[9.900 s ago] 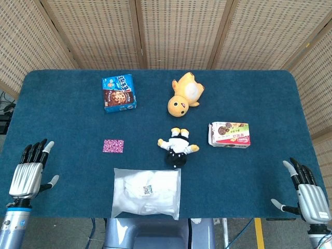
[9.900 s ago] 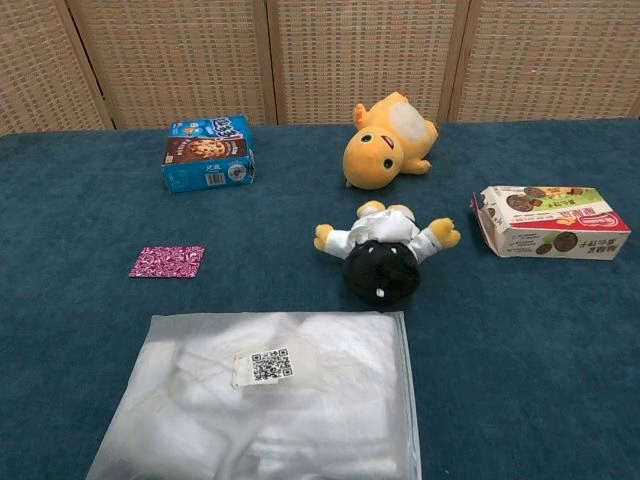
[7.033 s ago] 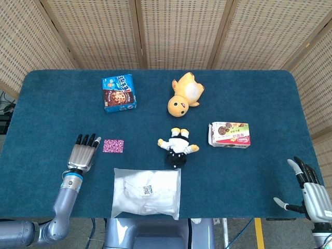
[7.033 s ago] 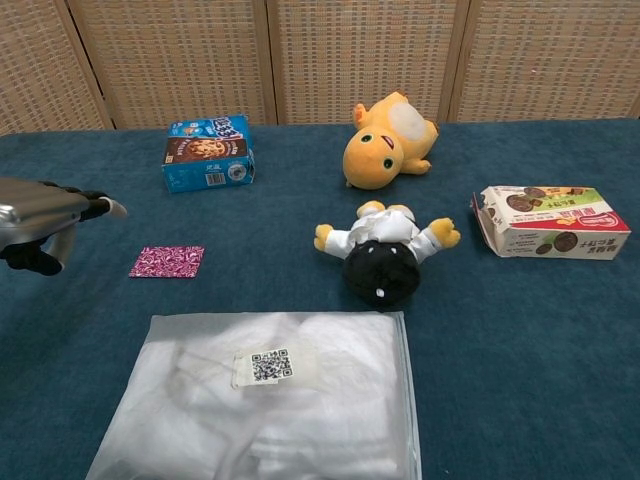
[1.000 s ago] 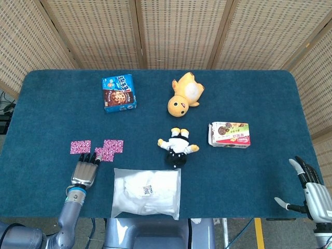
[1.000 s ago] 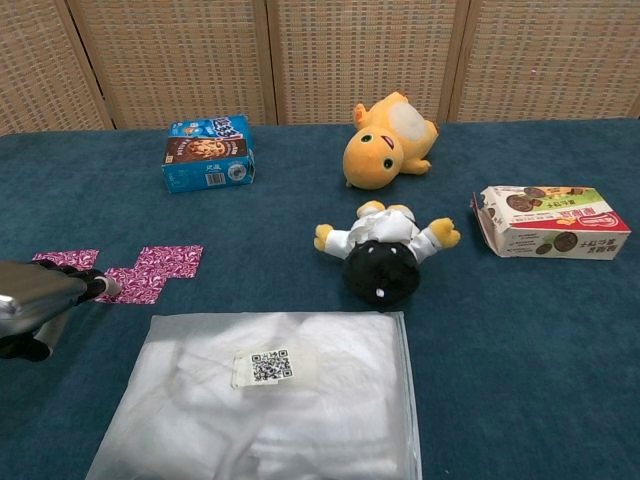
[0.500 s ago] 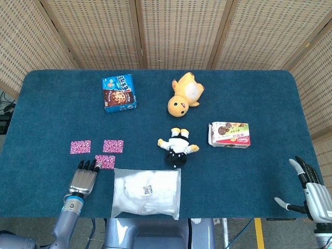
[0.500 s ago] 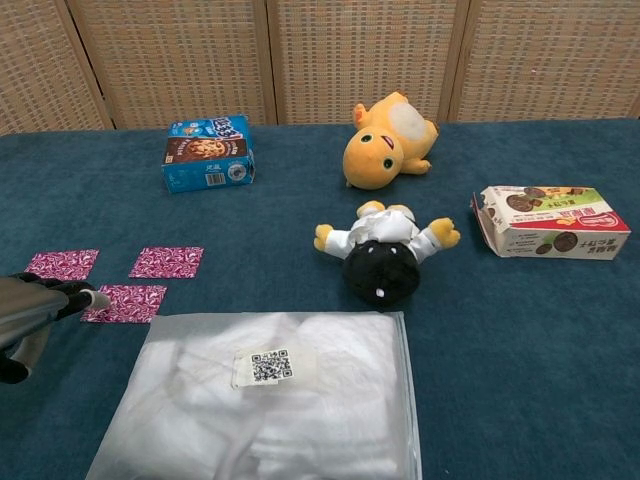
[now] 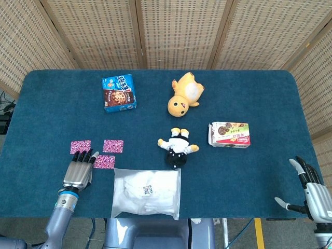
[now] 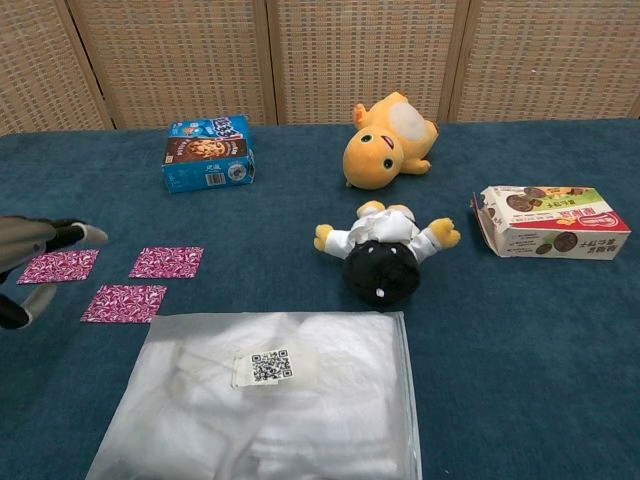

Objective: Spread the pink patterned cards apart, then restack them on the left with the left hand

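blue table (image 9: pixel 249 93): left hand (image 9: pixel 79 170) open, empty, over cards (image 10: pixel 125 302).

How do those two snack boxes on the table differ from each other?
The blue cookie box sits at the far left and looks squarish; the white snack box lies at the right and is longer and flatter. The blue one shows brown cookies, the white one has red and green panels. Both are printed cardboard boxes resting on the blue cloth.

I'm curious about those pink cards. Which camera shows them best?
The chest view: all three cards lie separate, the left one partly covered by the hand, pattern clear. In the head view they look smaller, and the left robot hand reaches between them, overlapping their edges.
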`<act>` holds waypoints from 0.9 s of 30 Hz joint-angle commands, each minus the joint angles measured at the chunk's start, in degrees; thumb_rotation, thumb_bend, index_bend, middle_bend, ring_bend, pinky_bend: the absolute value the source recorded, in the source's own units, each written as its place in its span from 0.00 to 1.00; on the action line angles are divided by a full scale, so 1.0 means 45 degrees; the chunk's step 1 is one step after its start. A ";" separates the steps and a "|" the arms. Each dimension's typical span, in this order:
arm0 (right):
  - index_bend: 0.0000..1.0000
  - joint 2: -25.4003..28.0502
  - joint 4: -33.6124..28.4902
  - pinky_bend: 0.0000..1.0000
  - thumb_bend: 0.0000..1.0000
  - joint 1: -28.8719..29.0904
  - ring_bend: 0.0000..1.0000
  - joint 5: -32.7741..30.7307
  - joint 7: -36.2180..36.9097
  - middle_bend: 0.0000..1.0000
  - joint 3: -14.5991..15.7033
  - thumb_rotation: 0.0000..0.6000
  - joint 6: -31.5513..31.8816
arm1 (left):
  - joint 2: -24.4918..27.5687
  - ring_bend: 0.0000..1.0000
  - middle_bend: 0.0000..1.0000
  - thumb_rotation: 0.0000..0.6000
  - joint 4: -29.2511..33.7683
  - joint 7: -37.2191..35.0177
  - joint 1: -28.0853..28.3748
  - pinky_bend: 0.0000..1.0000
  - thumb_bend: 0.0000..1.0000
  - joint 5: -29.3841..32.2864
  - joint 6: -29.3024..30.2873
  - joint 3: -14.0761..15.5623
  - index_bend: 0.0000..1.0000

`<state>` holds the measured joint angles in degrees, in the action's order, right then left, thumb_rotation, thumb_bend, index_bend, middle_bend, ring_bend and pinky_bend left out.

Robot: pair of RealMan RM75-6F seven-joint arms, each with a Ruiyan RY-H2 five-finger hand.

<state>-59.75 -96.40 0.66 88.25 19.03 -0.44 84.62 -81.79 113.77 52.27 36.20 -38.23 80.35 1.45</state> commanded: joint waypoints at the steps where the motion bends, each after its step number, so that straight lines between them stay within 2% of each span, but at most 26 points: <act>1: 0.04 -0.0003 0.0003 0.00 0.10 0.0008 0.00 -0.0021 -0.0001 0.00 0.0003 1.00 -0.0033 | 0.0145 0.00 0.00 1.00 -0.0059 -0.0097 0.0127 0.00 0.51 -0.0244 0.0041 -0.0380 0.06; 6: 0.04 0.0000 0.0042 0.00 0.10 0.0009 0.00 -0.0076 0.0066 0.00 -0.0025 1.00 -0.0037 | -0.0125 0.00 0.00 1.00 -0.0514 0.0271 0.0527 0.00 0.28 -0.0225 0.0189 -0.1115 0.06; 9: 0.04 -0.0006 0.0073 0.00 0.10 0.0022 0.00 -0.0105 0.0109 0.00 -0.0025 1.00 -0.0086 | -0.0439 0.00 0.00 1.00 -0.0877 0.0413 0.0726 0.00 0.20 -0.0167 0.0191 -0.1442 0.06; 18: 0.04 -0.0062 0.0129 0.00 0.11 0.0098 0.00 -0.0210 0.0093 0.00 -0.0040 1.00 -0.0276 | -0.1605 0.00 0.00 1.00 -0.2343 0.1067 0.1507 0.00 0.18 0.0892 -0.0150 -0.2508 0.07; 21: 0.04 -0.0070 0.0147 0.00 0.11 0.0119 0.00 -0.0247 0.0108 0.00 -0.0042 1.00 -0.0337 | -0.1895 0.00 0.00 1.00 -0.2691 0.1184 0.1757 0.00 0.18 0.1567 -0.0415 -0.2900 0.13; 27: 0.04 -0.0106 0.0208 0.00 0.10 0.0183 0.00 -0.0379 0.0151 0.00 -0.0063 1.00 -0.0518 | -0.2381 0.00 0.00 1.00 -0.3557 0.1573 0.2199 0.00 0.20 0.2347 -0.0686 -0.3232 0.24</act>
<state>-60.20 -95.51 1.43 86.62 19.68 -0.71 82.34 -91.72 98.87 58.74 45.39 -28.59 77.74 -12.56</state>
